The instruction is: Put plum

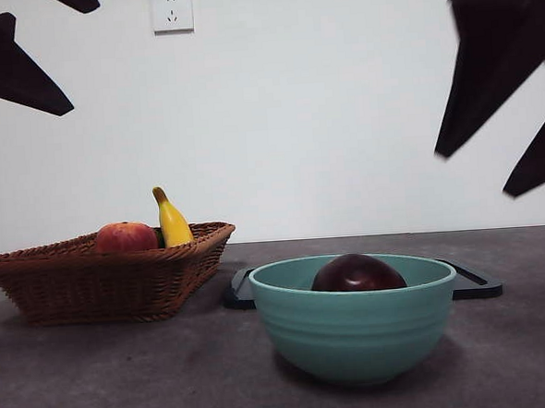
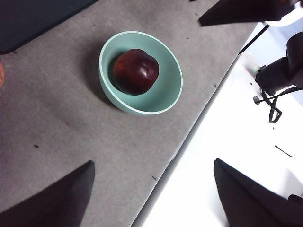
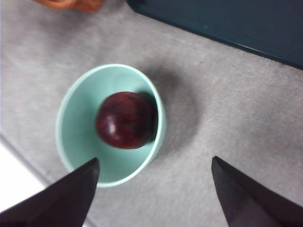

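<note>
R gripper [image 3: 154, 198] is held wide, empty, high over the bowl [image 3: 75, 156]; L gripper [image 2: 151, 198] likewise wide, off toward table edge. Plum [image 3: 125, 119] is seated in bowl, below R jaws, slightly off-centre; R arm judged nearer.

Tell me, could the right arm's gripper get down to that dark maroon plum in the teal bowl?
Probably yes. The right gripper hangs open above the dark maroon plum, which lies uncovered in the teal bowl, with nothing between them.

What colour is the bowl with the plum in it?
The bowl is light teal green, clearest in the left wrist view.
</note>
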